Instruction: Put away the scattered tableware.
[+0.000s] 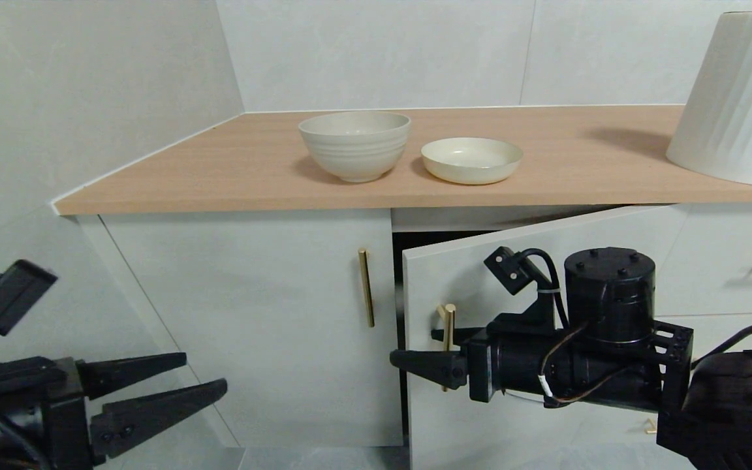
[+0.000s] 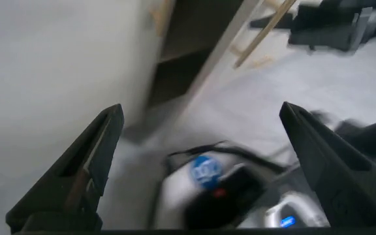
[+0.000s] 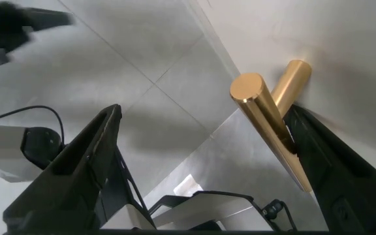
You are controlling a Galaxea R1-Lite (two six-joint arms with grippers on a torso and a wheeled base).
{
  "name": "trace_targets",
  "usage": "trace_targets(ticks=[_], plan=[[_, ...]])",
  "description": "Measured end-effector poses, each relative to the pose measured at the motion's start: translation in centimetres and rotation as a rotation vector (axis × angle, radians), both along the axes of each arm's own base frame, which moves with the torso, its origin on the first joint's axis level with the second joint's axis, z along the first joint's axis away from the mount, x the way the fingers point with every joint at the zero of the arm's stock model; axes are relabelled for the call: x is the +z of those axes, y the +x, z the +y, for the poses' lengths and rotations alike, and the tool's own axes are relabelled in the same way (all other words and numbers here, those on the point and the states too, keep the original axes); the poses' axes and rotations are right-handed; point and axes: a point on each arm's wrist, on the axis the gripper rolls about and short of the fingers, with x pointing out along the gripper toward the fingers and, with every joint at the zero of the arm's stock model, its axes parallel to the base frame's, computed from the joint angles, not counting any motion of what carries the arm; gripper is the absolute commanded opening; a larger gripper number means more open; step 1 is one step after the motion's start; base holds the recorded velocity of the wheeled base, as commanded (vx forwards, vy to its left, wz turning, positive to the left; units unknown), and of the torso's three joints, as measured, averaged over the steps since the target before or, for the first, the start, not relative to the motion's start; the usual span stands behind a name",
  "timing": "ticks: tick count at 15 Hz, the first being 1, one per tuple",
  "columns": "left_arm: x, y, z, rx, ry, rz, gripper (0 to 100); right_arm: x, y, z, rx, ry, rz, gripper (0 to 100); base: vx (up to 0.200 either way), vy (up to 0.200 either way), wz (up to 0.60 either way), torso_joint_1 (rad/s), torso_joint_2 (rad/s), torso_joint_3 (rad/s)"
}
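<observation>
You have the wooden worktop (image 1: 578,176) running across the upper half of the head view, with pale cabinet fronts below it. The closed cabinet door (image 1: 252,326) sits left of centre, and the door just right of it, the open cabinet door (image 1: 467,274), stands swung out with a dark gap between the two. A white ribbed lampshade (image 1: 738,98) stands on the worktop at the upper right. Your right claw (image 1: 415,347) is at lower centre, released, its fingers spread either side of the open door's brass handle (image 1: 448,316). In the right wrist view the handle (image 3: 266,111) lies against one finger, and the other finger stands well apart from it. Your left claw (image 1: 205,372) hangs in the lower left corner, also spread wide and holding nothing, in front of the closed door. The tableware is on the worktop above: a deep ribbed bowl (image 1: 354,145) at top centre and a shallow cream dish (image 1: 471,160) just beside it on the right, apart from it, both upright.
</observation>
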Motion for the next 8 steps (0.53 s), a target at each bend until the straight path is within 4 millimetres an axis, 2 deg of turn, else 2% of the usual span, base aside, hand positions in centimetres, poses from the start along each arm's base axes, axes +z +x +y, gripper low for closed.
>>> trace_targets(ticks=[2,3,8], plan=[[-1.1,1.0,-0.6,-0.016,-0.01,0.07,100,0.0,0.0,0.0,0.0,-0.001,0.001,100,0.0,0.0,0.0,0.0,0.0,0.0],[-1.3,1.2,-0.7,-0.021,-0.008,0.083,0,-0.1,0.0,0.0,0.0,-0.001,0.002,100,0.0,0.0,0.0,0.0,0.0,0.0],[-1.7,1.8,-0.8,-0.023,0.005,0.103,0,-0.3,0.1,0.1,-0.001,-0.007,0.009,100,0.0,0.0,0.0,0.0,0.0,0.0]])
